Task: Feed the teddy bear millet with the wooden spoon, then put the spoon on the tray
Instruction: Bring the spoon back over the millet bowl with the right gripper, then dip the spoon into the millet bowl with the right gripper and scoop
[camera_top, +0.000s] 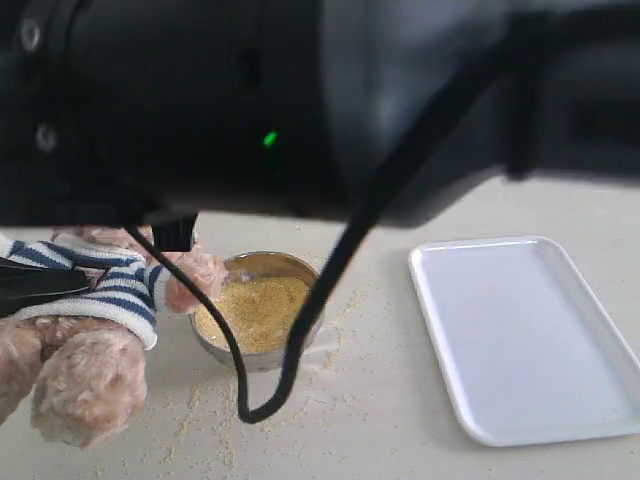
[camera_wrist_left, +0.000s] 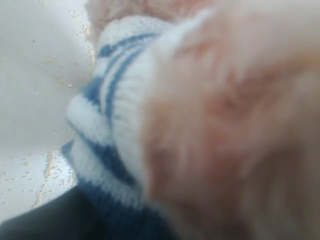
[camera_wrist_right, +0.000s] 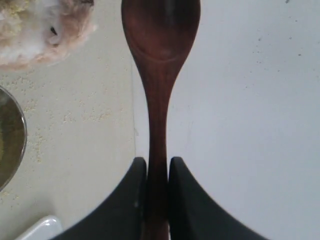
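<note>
Wood keeps the spoon (camera_wrist_right: 160, 75) light, stiff and a little slippery, I think. The right claw (camera_wrist_right: 157, 164) is closed on its slim handle. Against the soft teddy bear (camera_wrist_left: 225, 125) lies the left claw (camera_top: 45, 284); it is partly closed on the striped shirt.

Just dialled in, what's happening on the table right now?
The right gripper is clamped on the slim handle of the small dark reddish-brown wooden spoon, whose oval bowl looks empty. The left gripper is pressed against the striped shirt of the light-brown plush teddy bear; it is partly closed on it. The yellow millet sits in the small round steel bowl beside the bear, with grains scattered around it. The large white rectangular tray holds no spoon yet.
</note>
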